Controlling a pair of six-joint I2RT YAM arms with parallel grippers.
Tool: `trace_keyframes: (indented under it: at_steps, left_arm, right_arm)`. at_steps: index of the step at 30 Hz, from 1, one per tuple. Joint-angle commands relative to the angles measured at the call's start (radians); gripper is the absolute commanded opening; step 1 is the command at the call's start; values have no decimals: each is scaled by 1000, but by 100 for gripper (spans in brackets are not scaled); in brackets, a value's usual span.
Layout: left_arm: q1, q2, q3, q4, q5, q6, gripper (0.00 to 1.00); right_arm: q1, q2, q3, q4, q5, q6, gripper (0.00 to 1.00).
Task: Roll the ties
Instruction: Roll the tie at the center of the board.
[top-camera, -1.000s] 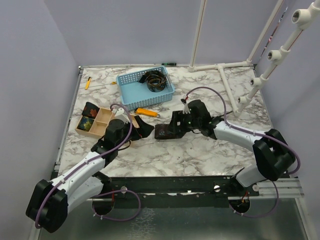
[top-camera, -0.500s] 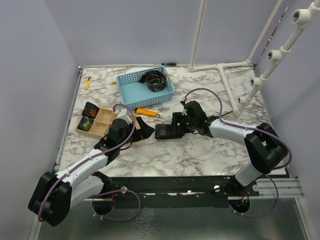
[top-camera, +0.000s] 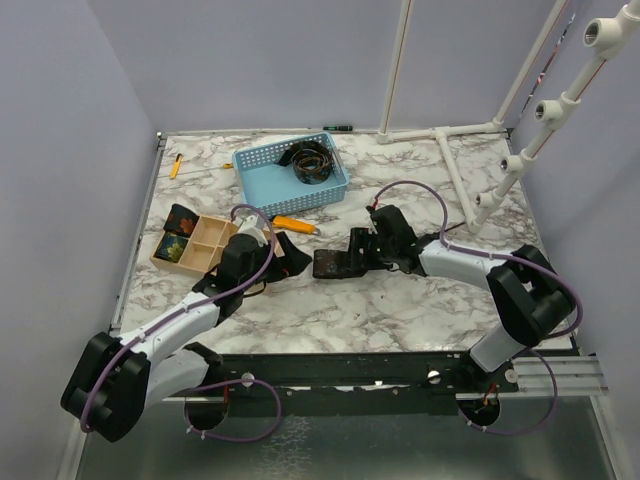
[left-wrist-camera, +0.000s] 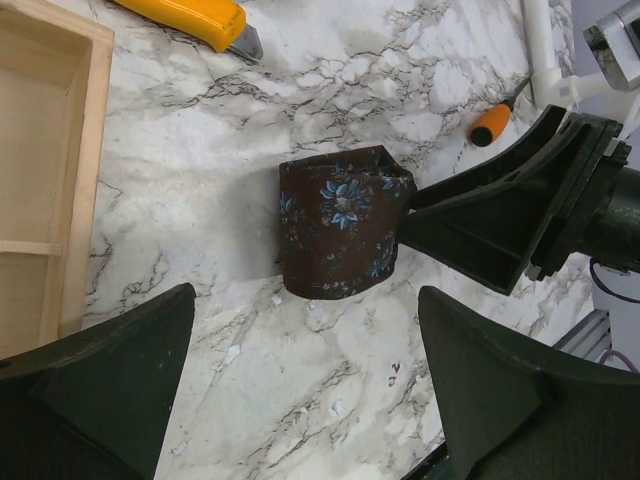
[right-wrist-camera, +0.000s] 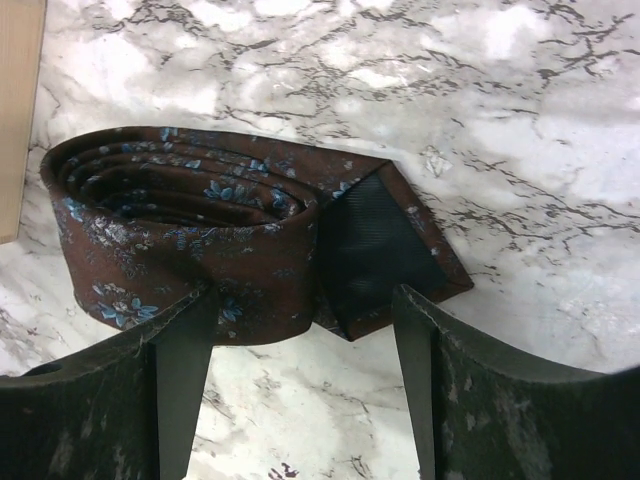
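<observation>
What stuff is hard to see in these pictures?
Top view: the rolled tie is too small to show its pattern, and the right claw covers part of it.
Top view: the things in the wooden box are too small to name.
Left wrist view: the yellow tool is cut off by the top edge.

left arm (top-camera: 172, 328), right arm (top-camera: 462, 262): white links, black joints | cables (top-camera: 404, 183): purple loops | shoulders (top-camera: 100, 392): black blocks

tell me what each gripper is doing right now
Left gripper: open, empty.
Right gripper: open, over the rolled dark brown blue-flowered fabric tie.
</observation>
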Motion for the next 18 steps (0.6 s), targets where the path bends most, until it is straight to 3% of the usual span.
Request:
trace_keyframes:
  at_steps: [1, 18]
  left_arm:
    - [5, 17, 35, 24, 31, 2, 93]
    - [5, 172, 98, 67, 106, 16, 93]
  right_arm:
    - [-19, -17, -37, -17, 43, -2, 70]
    - [-79, -12, -85, 11, 23, -3, 62]
